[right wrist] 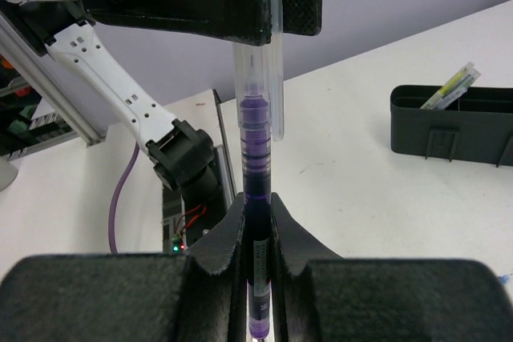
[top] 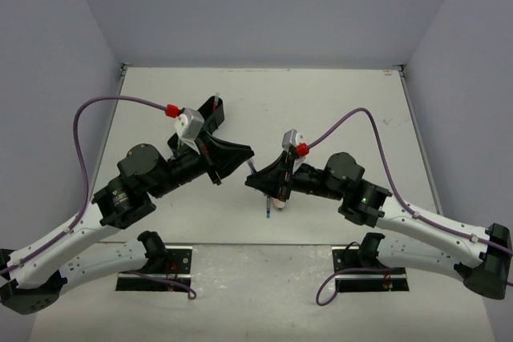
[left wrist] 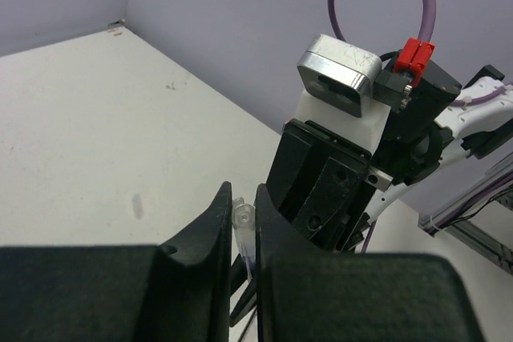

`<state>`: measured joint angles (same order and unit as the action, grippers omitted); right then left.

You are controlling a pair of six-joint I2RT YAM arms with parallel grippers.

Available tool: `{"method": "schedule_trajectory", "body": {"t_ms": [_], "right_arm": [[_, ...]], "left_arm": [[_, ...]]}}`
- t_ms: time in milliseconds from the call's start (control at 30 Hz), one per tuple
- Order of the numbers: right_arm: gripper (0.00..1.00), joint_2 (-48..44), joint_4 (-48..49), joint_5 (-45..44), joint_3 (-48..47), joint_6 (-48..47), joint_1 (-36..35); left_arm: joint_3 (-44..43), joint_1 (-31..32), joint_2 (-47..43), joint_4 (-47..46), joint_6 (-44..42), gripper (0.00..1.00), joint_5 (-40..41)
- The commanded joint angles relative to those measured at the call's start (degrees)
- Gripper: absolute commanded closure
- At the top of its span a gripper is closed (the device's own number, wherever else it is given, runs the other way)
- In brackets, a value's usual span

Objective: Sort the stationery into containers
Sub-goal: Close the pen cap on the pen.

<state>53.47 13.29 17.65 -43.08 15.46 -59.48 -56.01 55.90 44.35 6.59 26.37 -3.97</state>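
Note:
My right gripper (right wrist: 256, 202) is shut on a dark purple-blue pen (right wrist: 258, 158) that stands up out of its jaws. My left gripper (left wrist: 243, 198) is shut on the pen's clear cap (left wrist: 242, 215), which also shows at the top of the right wrist view (right wrist: 268, 62). In the top view the two grippers, left (top: 243, 158) and right (top: 258, 182), meet tip to tip above the table's middle. The black organiser tray (right wrist: 453, 122) stands on the table with a yellow-green pen (right wrist: 453, 86) in it. In the top view the tray (top: 218, 111) is partly hidden behind my left wrist.
Just below the right gripper a short blue pen end (top: 265, 211) and a small pinkish block (top: 278, 203) show in the top view. Purple cables arc over both arms. Grey walls close the white table (top: 321, 102) on three sides.

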Motion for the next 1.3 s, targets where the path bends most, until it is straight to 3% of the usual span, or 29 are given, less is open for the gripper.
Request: {"method": "schedule_trajectory", "body": {"t_ms": [0, 100, 200, 300, 367, 400, 1000, 1100, 1233, 1267], "right_arm": [[1.00, -1.38, 3.62, -0.72, 0.09, 1.02, 0.14], [1.00, -2.23, 3.99, -1.62, 0.28, 1.30, 0.07], [1.00, -2.58, 4.03, -2.55, 0.19, 1.41, 0.07], [1.00, -2.92, 3.86, -4.19, 0.11, 1.41, 0.07], [1.00, -3.09, 3.93, -5.04, 0.33, 1.49, 0.07], [1.00, -3.20, 3.98, -5.20, 0.54, 1.50, 0.11], [1.00, -1.27, 6.40, 1.48, 4.02, 2.29, 0.07], [1.00, -1.39, 6.67, 1.74, 4.32, 2.55, 0.07], [1.00, -2.15, 6.64, 1.18, 4.12, 2.54, 0.07], [1.00, -2.22, 6.52, 1.24, 3.93, 2.48, 0.07]], "left_arm": [[-0.77, -0.11, 0.55, -2.72, -1.35, 0.87, -4.51], [-0.93, -0.09, 1.81, -2.11, -1.41, 0.69, -4.75], [-1.03, -0.09, 2.67, -1.41, -1.06, 0.66, -3.77], [-1.20, -0.09, 3.27, -1.33, -0.89, 0.68, -3.76], [-1.51, -0.09, 3.51, -1.09, -0.89, 0.95, -3.99], [-1.69, -0.09, 3.50, -1.01, -0.84, 1.00, -3.89], [-5.65, -0.09, 3.11, -1.23, -2.91, 1.00, -6.45], [-5.44, -0.09, 3.32, -1.91, -3.03, 0.89, -8.73], [-4.65, -0.01, 3.30, -2.72, -2.82, 0.38, -9.65], [-4.71, -0.07, 3.36, -2.72, -2.82, 0.35, -9.15]]}}
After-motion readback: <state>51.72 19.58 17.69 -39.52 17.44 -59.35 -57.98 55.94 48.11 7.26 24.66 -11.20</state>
